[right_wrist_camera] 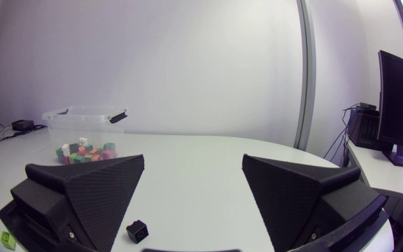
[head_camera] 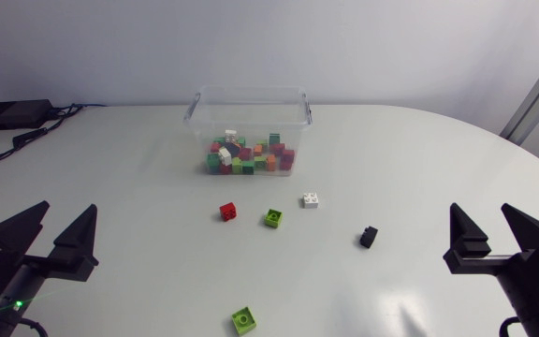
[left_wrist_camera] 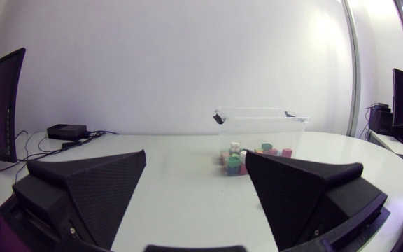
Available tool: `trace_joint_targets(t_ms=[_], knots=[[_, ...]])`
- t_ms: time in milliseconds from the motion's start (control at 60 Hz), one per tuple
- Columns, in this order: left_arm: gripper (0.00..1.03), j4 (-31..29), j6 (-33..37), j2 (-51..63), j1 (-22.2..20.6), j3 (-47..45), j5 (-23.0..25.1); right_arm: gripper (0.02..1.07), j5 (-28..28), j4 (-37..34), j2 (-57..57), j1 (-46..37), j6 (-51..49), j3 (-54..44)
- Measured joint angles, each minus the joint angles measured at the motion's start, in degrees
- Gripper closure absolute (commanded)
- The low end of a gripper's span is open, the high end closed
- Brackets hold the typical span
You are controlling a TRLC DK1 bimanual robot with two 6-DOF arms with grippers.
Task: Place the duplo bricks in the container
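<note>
Duplo brick (right_wrist_camera: pixel 138 229), black, lies ahead of right hand (right_wrist_camera: pixel 193 159), apart.

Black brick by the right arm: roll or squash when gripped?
The black brick looks blocky and moulded, so probably rigid and won't roll. Small beside the right pincer, so likely light; may skid on the smooth table.

A small black box (head_camera: pixel 12 114) with trailing cables (left_wrist_camera: pixel 91 136) sits at the white table's (head_camera: pixel 419 168) far left corner.
</note>
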Motion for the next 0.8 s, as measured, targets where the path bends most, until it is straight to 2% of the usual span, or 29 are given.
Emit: trace_joint_targets(t_ms=[317, 517, 700, 800], knots=[[0.04, -0.11, -0.02, 0.0, 0.0, 0.0, 0.0, 0.06, -0.02, 0.0, 0.0, 1.03, 0.0, 0.0], [0.05, -3.67, -0.02, 0.0, 0.0, 1.9, -0.17, 0.06, -0.02, 0.0, 0.0, 1.92, 0.0, 0.0], [0.06, -5.18, -0.02, 6.05, -0.83, 9.81, -0.17, 0.06, -0.04, -3.1, 0.07, 2.95, -0.02, 1.42], [0.06, -6.03, -0.02, 13.22, -3.37, 15.19, -0.17, 0.06, -0.04, -3.41, 1.27, 3.48, -0.02, 3.98]])
